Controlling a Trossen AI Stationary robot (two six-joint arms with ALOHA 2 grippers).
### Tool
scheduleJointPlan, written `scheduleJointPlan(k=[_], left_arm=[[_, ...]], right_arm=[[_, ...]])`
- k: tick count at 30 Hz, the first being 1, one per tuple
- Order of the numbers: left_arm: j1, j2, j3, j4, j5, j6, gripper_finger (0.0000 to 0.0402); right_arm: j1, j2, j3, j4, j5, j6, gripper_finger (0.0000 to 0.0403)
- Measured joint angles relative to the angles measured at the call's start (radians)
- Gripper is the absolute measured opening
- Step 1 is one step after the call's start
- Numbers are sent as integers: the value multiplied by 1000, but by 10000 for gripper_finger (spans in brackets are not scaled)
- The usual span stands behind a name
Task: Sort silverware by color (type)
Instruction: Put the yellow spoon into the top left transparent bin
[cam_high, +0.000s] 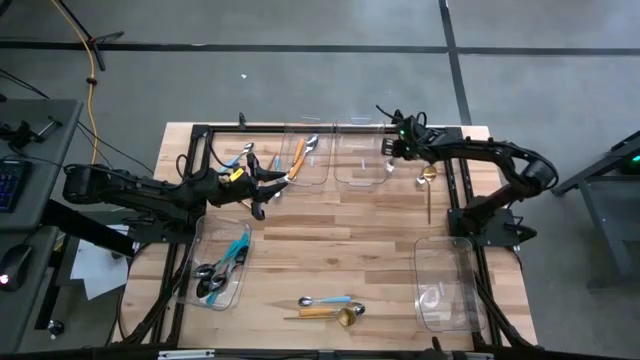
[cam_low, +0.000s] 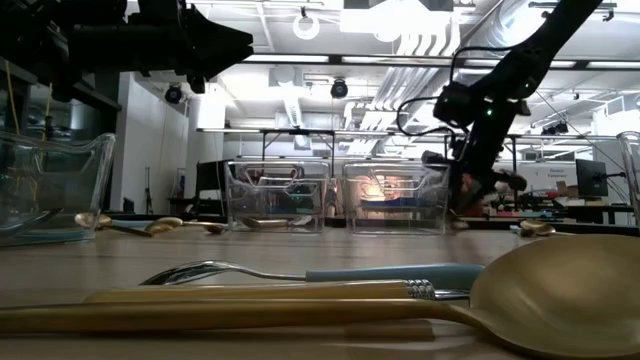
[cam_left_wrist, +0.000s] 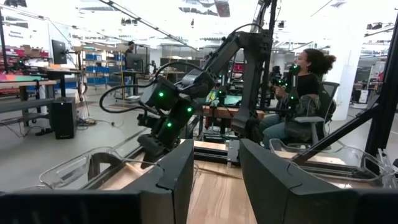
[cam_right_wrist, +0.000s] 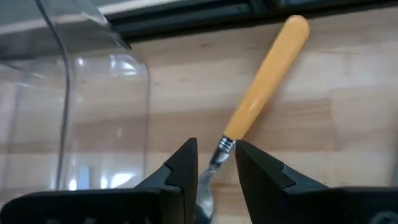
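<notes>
My right gripper (cam_right_wrist: 216, 163) hangs at the far right of the table (cam_high: 330, 240), beside a clear bin (cam_high: 360, 160), part open around an orange-handled utensil (cam_right_wrist: 264, 81). My left gripper (cam_left_wrist: 217, 180) stands open at the left (cam_high: 262, 195), raised and level, with nothing between its fingers. A gold spoon (cam_high: 429, 185) lies flat on the wood close to the right gripper. Near the front edge lie a light-blue-handled spoon (cam_high: 325, 300) and another gold spoon (cam_high: 340, 315). My right gripper has the utensil's silver neck (cam_right_wrist: 222, 149), just below the orange handle, between its two fingers. The fingers come slanting down from above. The silver head runs back between them, and the handle sticks out ahead over the wood. Whether its free end touches the table, I cannot tell.
A far bin (cam_high: 305, 160) holds orange-handled pieces. A near-left bin (cam_high: 218, 272) holds dark-headed, blue-handled ones. Another clear bin (cam_high: 445, 285) stands near right. Black frame rails (cam_high: 465, 215) run along the table's sides. A person (cam_left_wrist: 298, 93) sits beyond the table.
</notes>
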Motion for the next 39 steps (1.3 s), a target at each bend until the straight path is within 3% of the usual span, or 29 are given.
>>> scheduleJointPlan(k=[9,15,28,39], left_arm=[[0,0,0,0,0,-2,120],[0,0,0,0,0,-2,120],[0,0,0,0,0,-19,120],[0,0,0,1,-1,-19,120]], right_arm=[[0,-40,0,-129,14,-51,92],[-12,-41,0,-81,102,36,92],[-52,79,-1,33,95,112,92],[-57,96,-1,48,104,135,92]])
